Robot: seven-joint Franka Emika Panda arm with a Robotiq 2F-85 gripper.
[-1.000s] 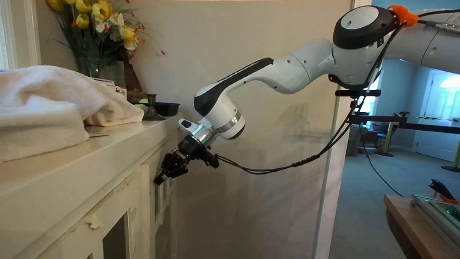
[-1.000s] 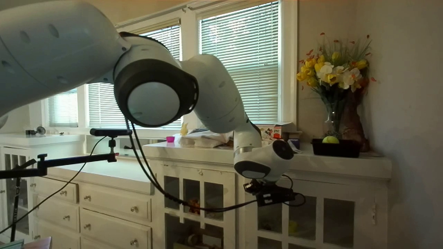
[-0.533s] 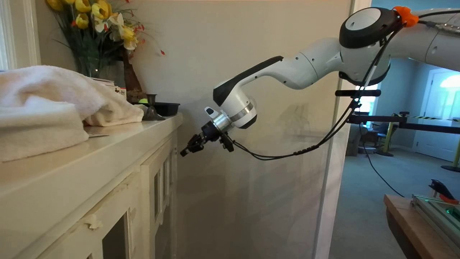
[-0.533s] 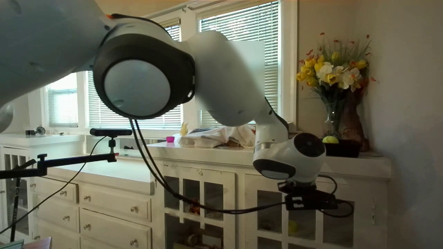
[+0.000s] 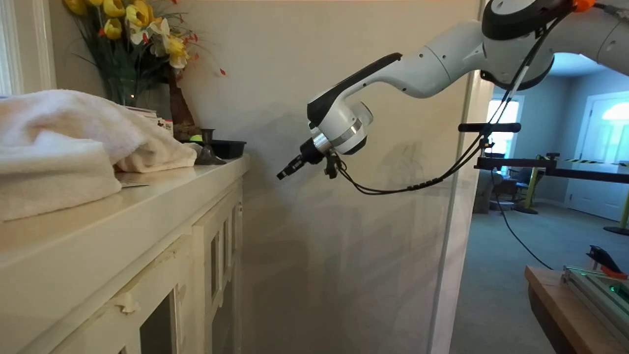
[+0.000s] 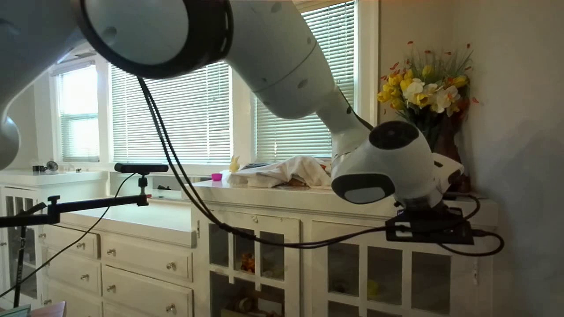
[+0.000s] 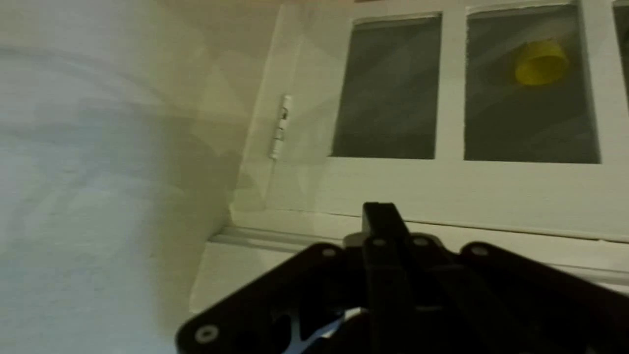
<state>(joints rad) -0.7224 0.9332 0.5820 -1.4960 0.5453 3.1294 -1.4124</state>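
Observation:
My gripper (image 5: 282,176) hangs in the air in front of the white cabinet (image 5: 123,233), just below countertop height and apart from it. In the wrist view its dark fingertips (image 7: 383,211) are together with nothing visible between them. In an exterior view the wrist (image 6: 429,224) is before the right cabinet door, and the fingers are hidden. The wrist view shows that glass-paned door (image 7: 452,189), its hinge (image 7: 280,128) and a yellow cup (image 7: 540,64) behind the glass. On the counter are a black tray (image 5: 230,149), a light green ball (image 5: 196,138) and a dark metal holder (image 5: 208,147).
A white towel (image 5: 59,147) and a flower vase (image 5: 128,83) stand on the counter. A wall (image 6: 528,176) is close beside the gripper. Cables (image 6: 286,243) loop below the arm. A camera on a boom (image 6: 141,169) and a wooden table (image 5: 560,295) are nearby.
My arm has risen and drawn the gripper up and away from the cabinet front. In an exterior view the wrist has moved right, toward the wall. The counter objects have not moved.

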